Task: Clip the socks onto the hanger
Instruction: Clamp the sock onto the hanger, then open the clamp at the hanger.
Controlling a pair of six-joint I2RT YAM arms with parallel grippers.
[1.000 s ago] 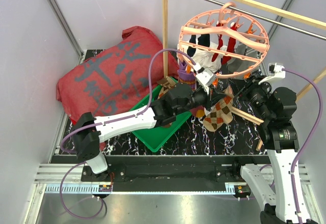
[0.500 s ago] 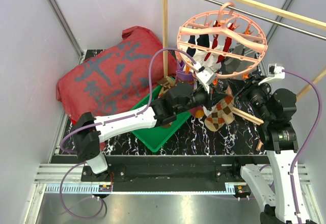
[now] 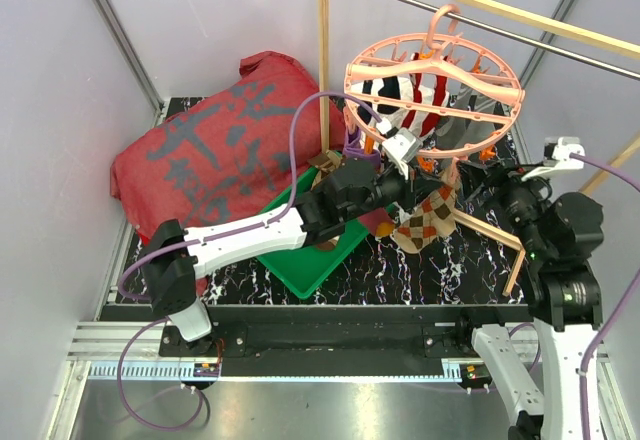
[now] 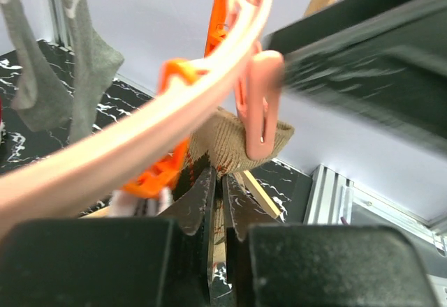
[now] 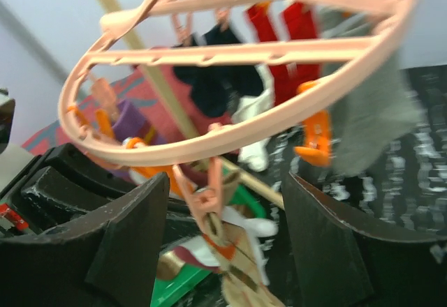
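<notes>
1. Left gripper (image 4: 218,181) sits just under the near rim of the hanger (image 5: 209,57), my jaws drawn to a narrow slit. Whether any fabric is pinched in that slit I cannot tell.
2. Directly above those jaws, a pink clip (image 4: 262,105) dangling from the hanger bites the cuff of a brown argyle sock (image 3: 420,222). The sock hangs below the ring toward the black marbled tabletop (image 3: 440,270).
3. My right gripper (image 5: 225,188) stands wide on the hanger's right side. Its 2 fingers flank that same clip and grip nothing.
4. Under the ring more socks hang from clips: red socks (image 5: 286,35), a dark sock (image 5: 216,77), a white sock (image 5: 255,122) and a grey sock (image 5: 370,118). A purple sock (image 5: 129,122) shows at the hanger's left edge, and an orange clip (image 5: 318,136) hangs on the rim beside the grey sock.
5. The hanger hangs tilted, its hook up at the metal bar of the wooden rail frame (image 3: 324,60).
6. A green tray (image 3: 300,265) lies below and left of the hanger, under my left arm, with a big red cloth (image 3: 210,150) farther left.
</notes>
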